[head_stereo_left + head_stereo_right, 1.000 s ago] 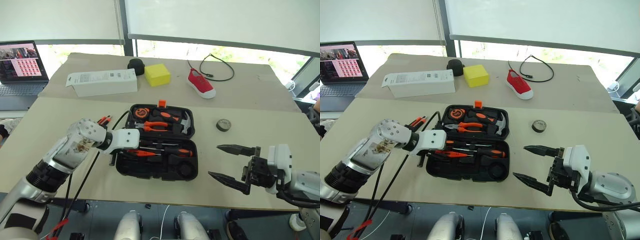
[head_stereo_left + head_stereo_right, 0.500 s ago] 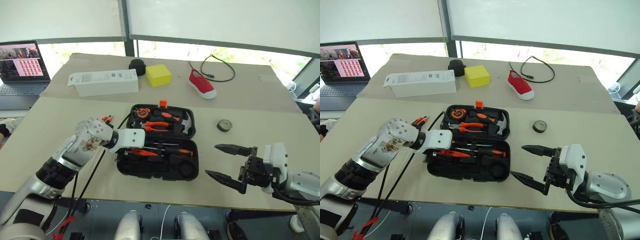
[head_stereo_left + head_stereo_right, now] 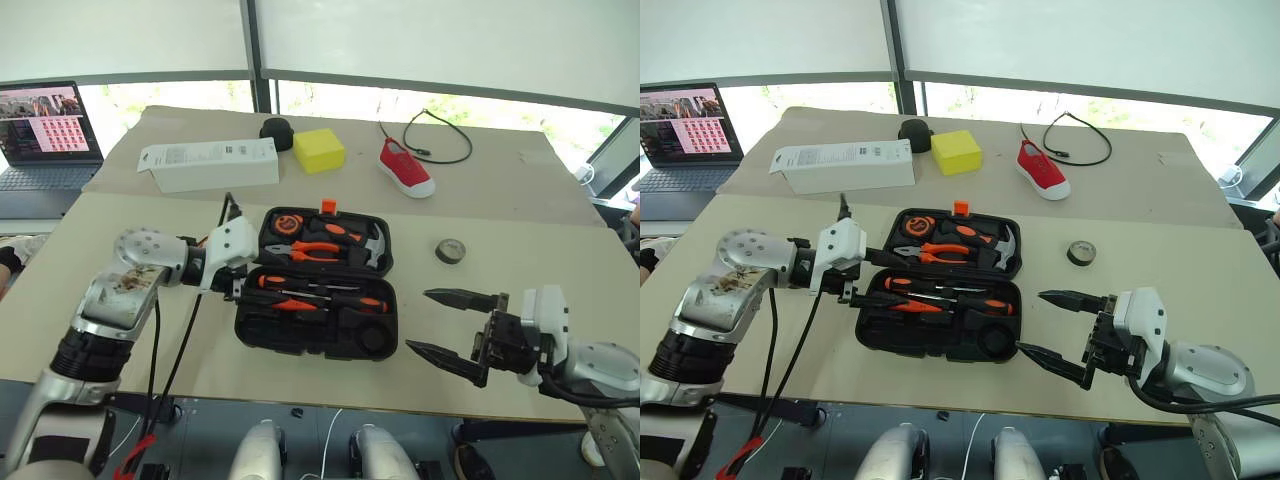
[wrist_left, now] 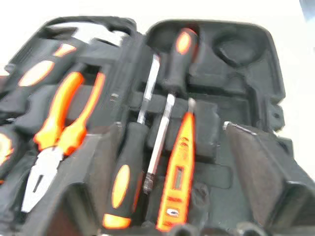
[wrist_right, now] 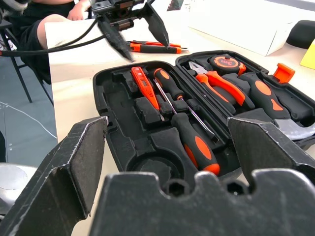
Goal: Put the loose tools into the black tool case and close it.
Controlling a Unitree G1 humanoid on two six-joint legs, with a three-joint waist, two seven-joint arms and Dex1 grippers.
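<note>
Tool case (image 3: 318,300) sits open mid-bench, hinge line running left-right, lid half on the far side with pliers (image 3: 312,251) and hammer (image 3: 368,243) slotted in. Left gripper (image 3: 872,278) hangs at the case's left edge, jaws parted and empty. Near tray holds two screwdrivers (image 5: 193,141) and the slim orange tester (image 4: 178,178), all lying left-right along the tray. Right wrist view shows two more orange-black tools (image 5: 153,47) loose on the bench just left of the case, long axes roughly left-right — left arm is clearly the nearer one for them. Tape roll (image 3: 450,250) lies on the bench right of the case, far side of the right gripper (image 3: 452,325), well clear of the left arm. Right jaws wide open, empty, pointing left toward the case's near right corner — my read is that this arm takes the roll.
</note>
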